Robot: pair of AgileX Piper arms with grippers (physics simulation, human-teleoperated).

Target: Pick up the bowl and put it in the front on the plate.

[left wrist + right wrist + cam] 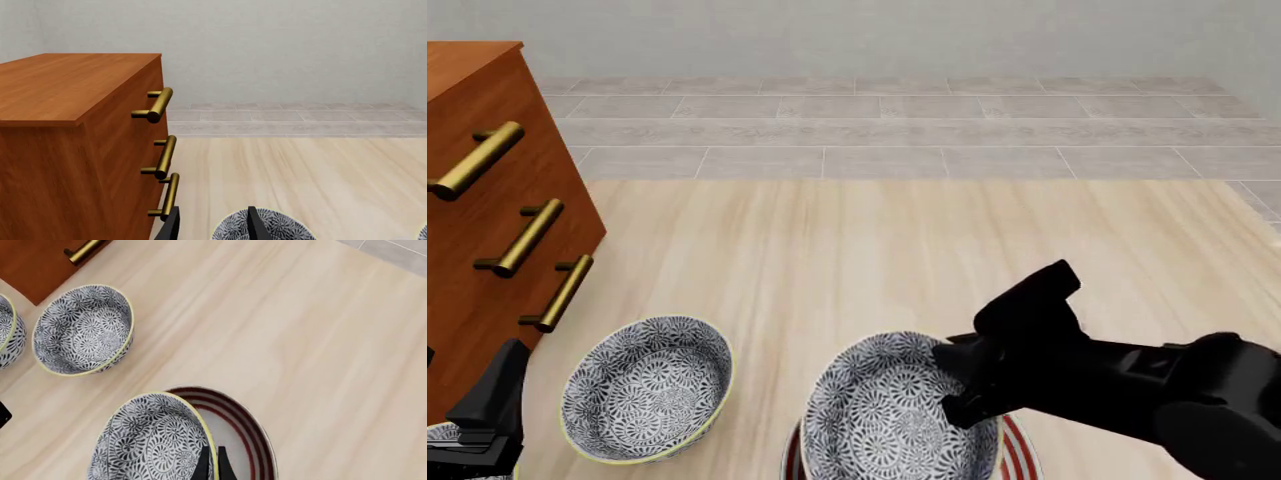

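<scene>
Right claw (212, 462) pinched on bowl (888, 420) rim, bowl tilted directly over plate (250, 440). Just lower. Left claw (210, 225) parted, empty, idle.

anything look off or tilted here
The bowl pinched at its rim by the right gripper sits tilted over the plate, not flat. The other bowl stands upright on the table.

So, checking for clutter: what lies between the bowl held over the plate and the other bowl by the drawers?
Only bare wooden tabletop lies between the held bowl and the other bowl; the right wrist view shows it best.
</scene>
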